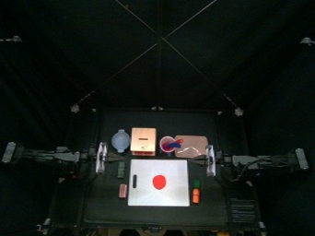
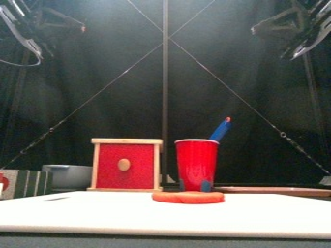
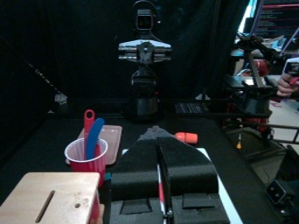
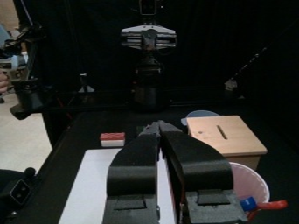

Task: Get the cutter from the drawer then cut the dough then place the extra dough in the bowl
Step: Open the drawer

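Black table (image 1: 105,210), white cutting board (image 1: 175,196) with red dough disc (image 1: 157,181) centred; wooden box (image 1: 144,141) at board's 12 o'clock, drawer (image 2: 108,176) shut, cutter presumably inside; left gripper (image 3: 158,133) at 9, right gripper (image 4: 160,128) at 3, both closed, empty; best pull knob (image 2: 124,165) straight.

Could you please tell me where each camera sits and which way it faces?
Top: high above, looking down on the board; left arm and right arm enter from the sides.
Front: low at the front edge, level toward box and cup; arms in upper corners.
Left wrist: faces the right arm opposite; left tool at bottom.
Right wrist: faces the left arm; right tool at bottom.
Both wrists share box and cup.
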Controlling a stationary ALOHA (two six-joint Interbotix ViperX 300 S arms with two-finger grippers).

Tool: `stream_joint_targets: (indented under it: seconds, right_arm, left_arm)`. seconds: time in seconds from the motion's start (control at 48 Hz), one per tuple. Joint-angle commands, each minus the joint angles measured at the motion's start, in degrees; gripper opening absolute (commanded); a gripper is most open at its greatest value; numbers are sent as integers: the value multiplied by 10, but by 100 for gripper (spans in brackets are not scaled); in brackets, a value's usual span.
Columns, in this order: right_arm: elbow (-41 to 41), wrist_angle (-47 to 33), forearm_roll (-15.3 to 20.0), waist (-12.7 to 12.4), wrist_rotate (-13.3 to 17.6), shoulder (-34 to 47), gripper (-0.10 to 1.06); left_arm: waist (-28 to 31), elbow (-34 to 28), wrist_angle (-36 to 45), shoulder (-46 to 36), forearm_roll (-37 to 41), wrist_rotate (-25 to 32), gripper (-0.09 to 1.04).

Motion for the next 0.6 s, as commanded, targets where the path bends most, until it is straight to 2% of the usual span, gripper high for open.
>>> stream_joint_targets:
  seconds: [0.021,0.229,0.354,0.458,0.604]
  right_arm:
    - [-6,-11,-7,-22,-7,27,-6]
    - [-50,-128,-51,-72,-5,171,-6]
    - [-107,-197,-82,-104,-5,279,-6]
    - [-170,-230,-110,-126,-5,378,-6]
    - [-256,-248,-135,-148,-5,494,-6]
  left_arm:
    - [13,-7,-62,47,-34,-4,9]
    - [3,7,-215,153,-137,-11,14]
    - [-39,9,-290,223,-203,-33,14]
    - [-74,1,-328,282,-243,-61,15]
    - [-97,-21,-336,360,-286,-114,16]
